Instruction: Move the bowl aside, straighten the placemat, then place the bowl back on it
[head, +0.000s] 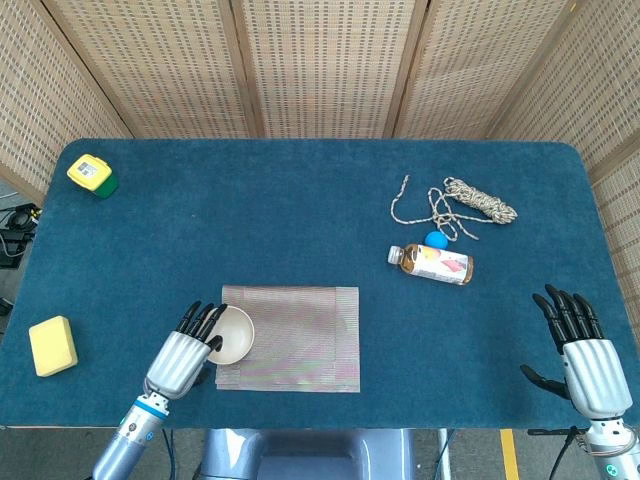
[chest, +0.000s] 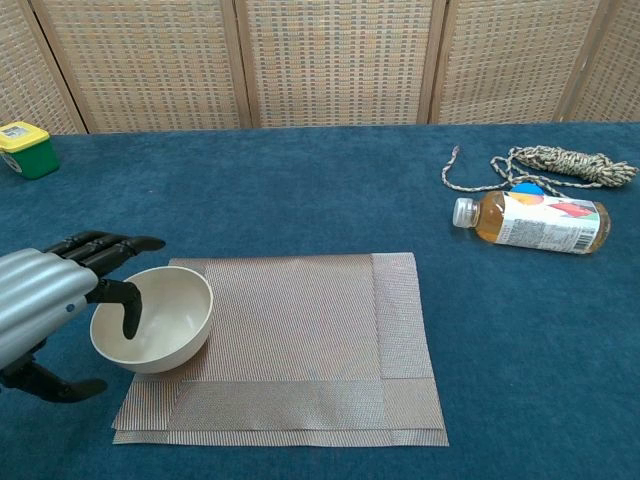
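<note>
Yellow-green box (head: 92, 175) far left, yellow sponge (head: 52, 345), rope (head: 460, 203), bottle (head: 432, 264), blue ball (head: 436, 240)

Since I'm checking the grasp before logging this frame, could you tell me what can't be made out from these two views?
- Left hand at the bowl: both views leave contact with the rim unclear; in the head view the hand covers the bowl's left edge.
- Placemat: the part of the left edge under the bowl is hidden in both views.
- Right hand: absent from the chest view.
- Bottle: label print too small to read.
</note>
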